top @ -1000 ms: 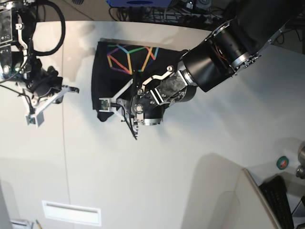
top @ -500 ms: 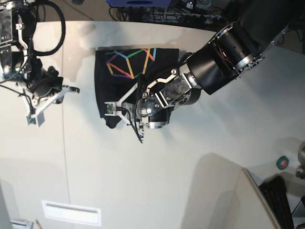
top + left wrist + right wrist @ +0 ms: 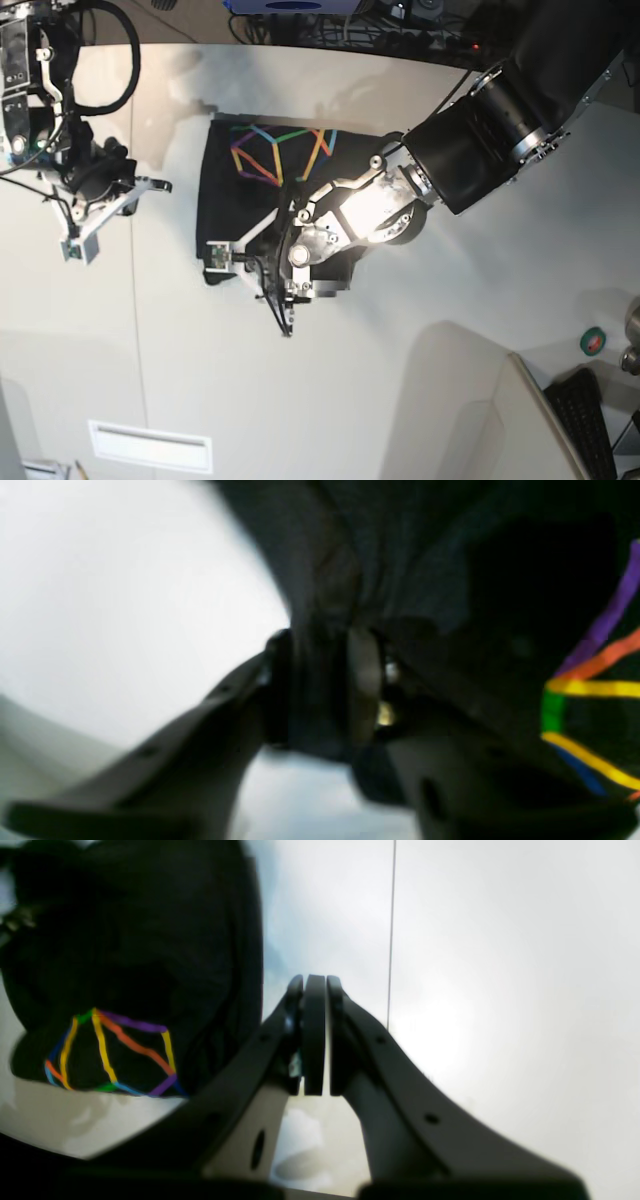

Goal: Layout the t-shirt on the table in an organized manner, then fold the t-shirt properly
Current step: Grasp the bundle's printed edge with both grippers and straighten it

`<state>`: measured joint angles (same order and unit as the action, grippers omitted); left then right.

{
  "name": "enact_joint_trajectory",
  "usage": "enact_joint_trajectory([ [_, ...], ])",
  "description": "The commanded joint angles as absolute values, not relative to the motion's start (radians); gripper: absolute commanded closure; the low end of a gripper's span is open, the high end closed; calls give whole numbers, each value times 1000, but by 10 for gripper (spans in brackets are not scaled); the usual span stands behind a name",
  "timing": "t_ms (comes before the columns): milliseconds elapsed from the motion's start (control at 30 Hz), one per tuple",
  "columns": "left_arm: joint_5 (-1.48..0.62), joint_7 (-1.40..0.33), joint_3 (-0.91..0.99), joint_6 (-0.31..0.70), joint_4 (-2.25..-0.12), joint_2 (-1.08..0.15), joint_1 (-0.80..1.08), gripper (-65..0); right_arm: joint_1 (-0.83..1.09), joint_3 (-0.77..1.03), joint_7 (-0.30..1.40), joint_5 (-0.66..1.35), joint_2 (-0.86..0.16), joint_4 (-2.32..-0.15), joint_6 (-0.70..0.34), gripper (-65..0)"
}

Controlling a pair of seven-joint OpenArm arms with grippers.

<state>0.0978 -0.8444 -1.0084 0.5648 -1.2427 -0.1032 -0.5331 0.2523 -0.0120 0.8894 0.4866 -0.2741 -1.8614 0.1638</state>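
Base: folded t-shirt [image 3: 262, 190] lies near the table's [image 3: 180, 380] far edge, graphic up. Left gripper [image 3: 250, 275] sits at its near edge.
Left wrist: jaws opening around black cloth [image 3: 320, 700].
Right wrist: right gripper [image 3: 314, 1035] closed, empty, beside the shirt.

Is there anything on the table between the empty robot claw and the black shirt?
Nothing visible. Only bare table lies between the right gripper, shut and empty, and the t-shirt. The left gripper is already at the shirt's near edge.
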Motion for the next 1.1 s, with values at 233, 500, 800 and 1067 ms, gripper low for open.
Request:
enact_joint_trajectory([
  [233, 101, -865, -826, 559, -1377, -105, -484, -392, 245, -102, 875, 496, -278, -1882, 159, 0],
  [500, 110, -934, -455, 556, -1733, -173, -87, 0, 243, -291, 840, 496, -278, -1882, 159, 0],
  [800, 111, -766, -337, 552, -1666, -194, 166, 0, 183, -501, 697, 492, -280, -1821, 159, 0],
  [1067, 105, -766, -337, 437, -1590, -246, 226, 0, 160, -645, 562, 492, -280, -1577, 159, 0],
])
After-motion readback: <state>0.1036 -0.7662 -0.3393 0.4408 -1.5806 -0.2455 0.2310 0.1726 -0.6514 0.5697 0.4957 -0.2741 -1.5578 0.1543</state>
